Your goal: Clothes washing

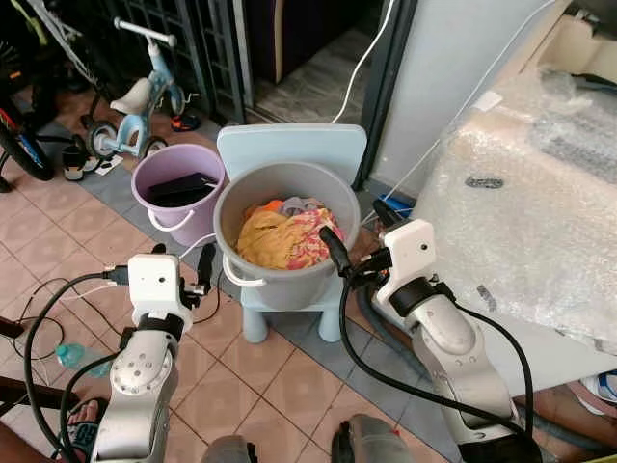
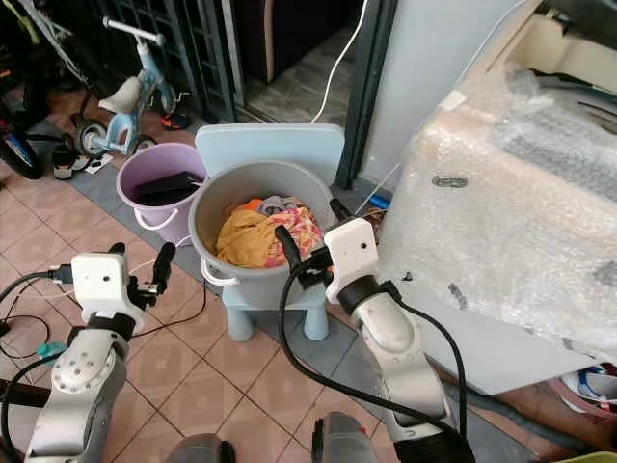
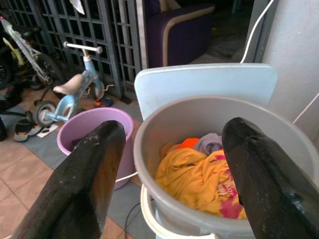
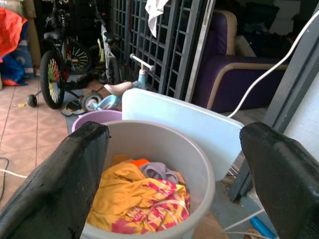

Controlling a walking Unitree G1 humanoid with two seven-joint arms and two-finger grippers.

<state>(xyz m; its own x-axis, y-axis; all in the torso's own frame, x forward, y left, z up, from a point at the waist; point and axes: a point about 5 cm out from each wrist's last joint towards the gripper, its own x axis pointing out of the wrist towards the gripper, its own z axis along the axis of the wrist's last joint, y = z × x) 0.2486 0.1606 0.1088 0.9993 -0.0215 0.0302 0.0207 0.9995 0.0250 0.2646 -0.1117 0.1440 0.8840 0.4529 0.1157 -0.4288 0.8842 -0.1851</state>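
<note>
Clothes (image 1: 280, 236), a yellow-orange bundle with a pink-patterned piece and a bit of grey on top, sit inside the grey bucket (image 1: 253, 198), and both pincers are parked right at that bucket. Right gripper (image 1: 359, 236) is spread wide, one black finger at the rim around 3 o'clock of the bucket, the other just outside the wall; its wrist view looks between its fingers (image 4: 60, 184) at a shallow angle at the laundry. Left gripper (image 1: 191, 265) is also spread apart, hanging just beside the bucket wall at roughly 8 o'clock, not touching anything as far as the views show.

Going outward: the bucket sits on a pale blue plastic chair (image 1: 318, 149), whose backrest stands up at the bucket's 12 o'clock. A purple bucket (image 1: 164, 217) with something dark in it stands on the tiled floor (image 1: 58, 241) at 10 o'clock. Farther at 10 o'clock there's a light blue kids' tricycle (image 1: 140, 92). At 3 o'clock sits a big appliance wrapped in bubble wrap (image 1: 521, 212). Black cables (image 1: 39, 318) trail across the tiles near the left arm.
</note>
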